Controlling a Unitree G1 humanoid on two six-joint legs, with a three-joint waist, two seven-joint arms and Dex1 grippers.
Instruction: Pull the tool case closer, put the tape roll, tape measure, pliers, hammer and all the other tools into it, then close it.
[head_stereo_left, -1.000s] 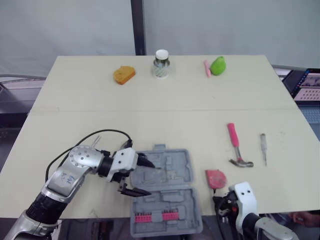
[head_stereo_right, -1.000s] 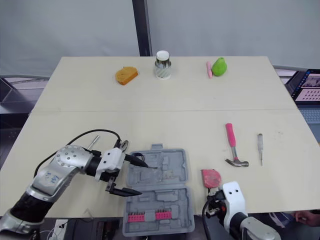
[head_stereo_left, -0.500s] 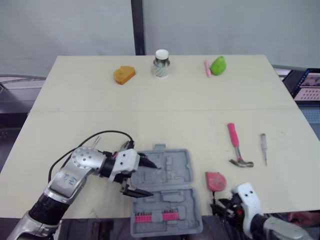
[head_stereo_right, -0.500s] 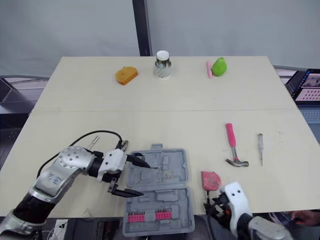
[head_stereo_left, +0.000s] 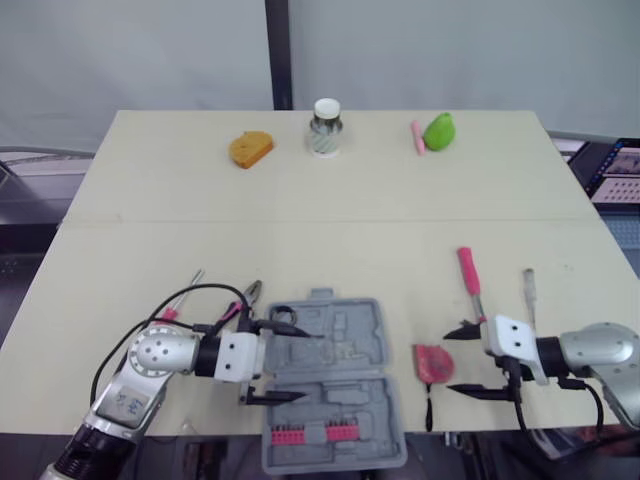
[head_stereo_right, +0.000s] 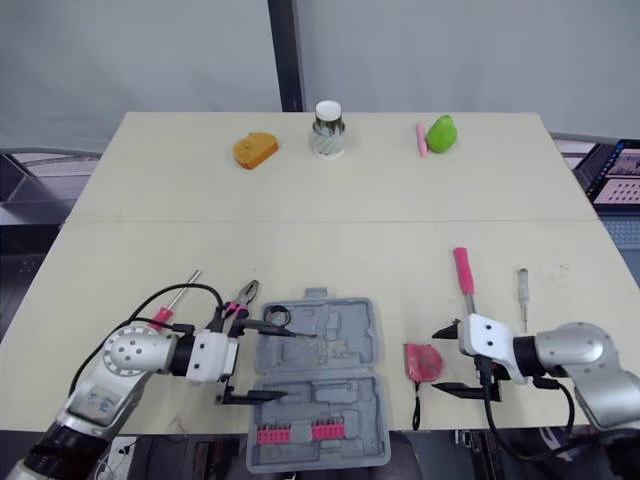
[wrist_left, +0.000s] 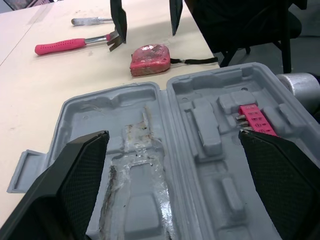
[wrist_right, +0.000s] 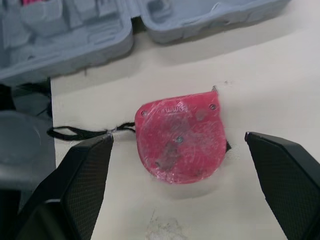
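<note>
The grey tool case (head_stereo_left: 335, 380) lies open at the near edge, with pink bits in its near half. My left gripper (head_stereo_left: 298, 363) is open, its fingers spread over the case's left side (wrist_left: 190, 150). The red tape measure (head_stereo_left: 433, 362) lies just right of the case. My right gripper (head_stereo_left: 450, 360) is open and faces the tape measure (wrist_right: 182, 135) from the right, one finger (wrist_right: 85, 170) on each side. The pink-handled hammer (head_stereo_left: 468, 275) and a small screwdriver (head_stereo_left: 528, 290) lie beyond the right gripper. Pliers (head_stereo_left: 245, 297) lie left of the case.
A thin pink-handled tool (head_stereo_right: 175, 303) lies left of the pliers. Along the far edge stand an orange object (head_stereo_left: 249, 149), a white-capped roll (head_stereo_left: 324, 127), a pink stick (head_stereo_left: 415, 137) and a green object (head_stereo_left: 437, 131). A screen (head_stereo_left: 615, 170) stands off the table's right side.
My right arm has come up from below the near edge onto the table and its gripper has opened around the tape measure. My left gripper has turned a little, uncovering more of the pliers.
</note>
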